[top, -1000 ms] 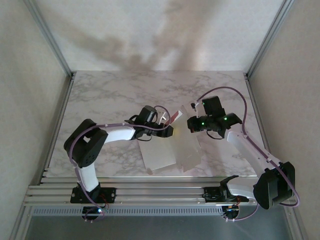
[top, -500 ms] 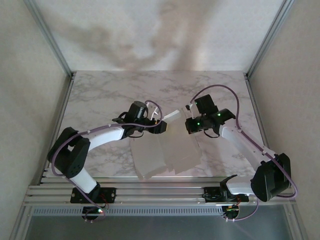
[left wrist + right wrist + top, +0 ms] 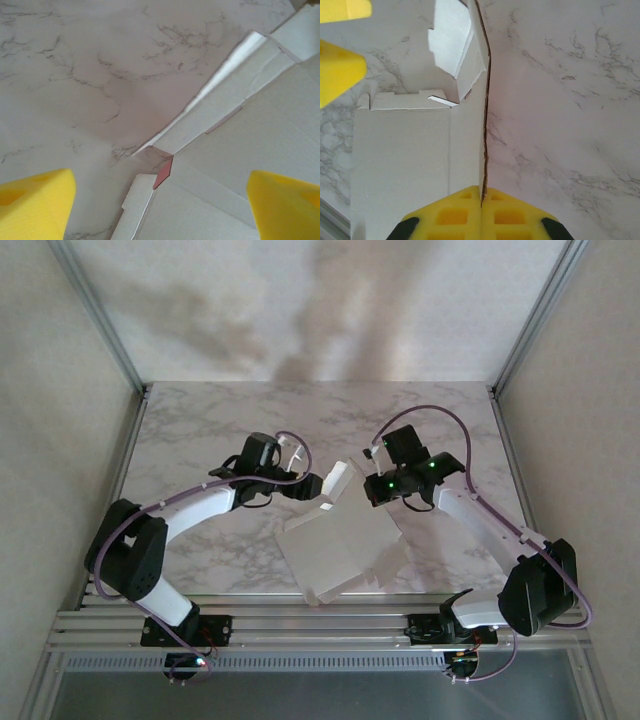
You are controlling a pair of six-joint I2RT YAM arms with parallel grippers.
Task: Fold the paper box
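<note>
Two claws are working one sheet on the grey-veined white marble bench [image 3: 200, 425].

Left claw [image 3: 306, 480] is hanging spread wide, and its yellow foam pads [image 3: 35, 200] are standing well apart with nothing between them. A second ago it was narrower and sitting in against the card's far flap, so it is letting go and backing off leftward.

Paper box [image 3: 335, 555], a thin creased card sheet, is lying white side up mid-bench between the arms. A pink sliver [image 3: 164, 172] of the other face is peeking out at one corner. The main panel is lying flat, turned a little from a second ago, and the far flap [image 3: 336, 480] is standing up on its own.

Right claw [image 3: 481, 197] is pinching the sheet's right-hand edge with its pads pressed together on it, keeping that side raised.

My reading is that the left side is being released so that claw is getting free for a fresh grip. Most creases are looking unfolded, so the task is looking early.
</note>
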